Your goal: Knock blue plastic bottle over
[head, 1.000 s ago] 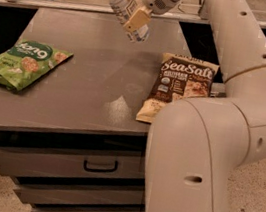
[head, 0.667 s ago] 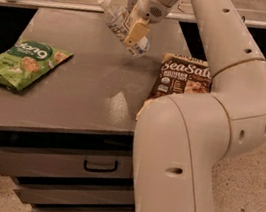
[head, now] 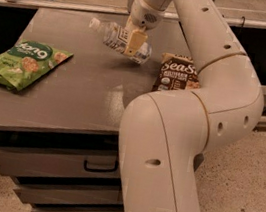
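Observation:
The blue plastic bottle is clear with a white cap and a white printed label. It lies almost on its side at the back middle of the grey table, cap pointing up and to the left and its bottom end low near the table top. My gripper comes down from the top of the camera view and is right against the bottle's middle, partly covering its label. I cannot tell whether the bottle rests fully on the table.
A green snack bag lies flat at the table's left. A brown Sea Salt snack bag lies just right of the bottle, partly behind my arm, which fills the right front. Drawers sit under the table top.
The bottle has tipped from a steep lean to almost lying flat, cap swinging left. My gripper has moved down and forward with it.

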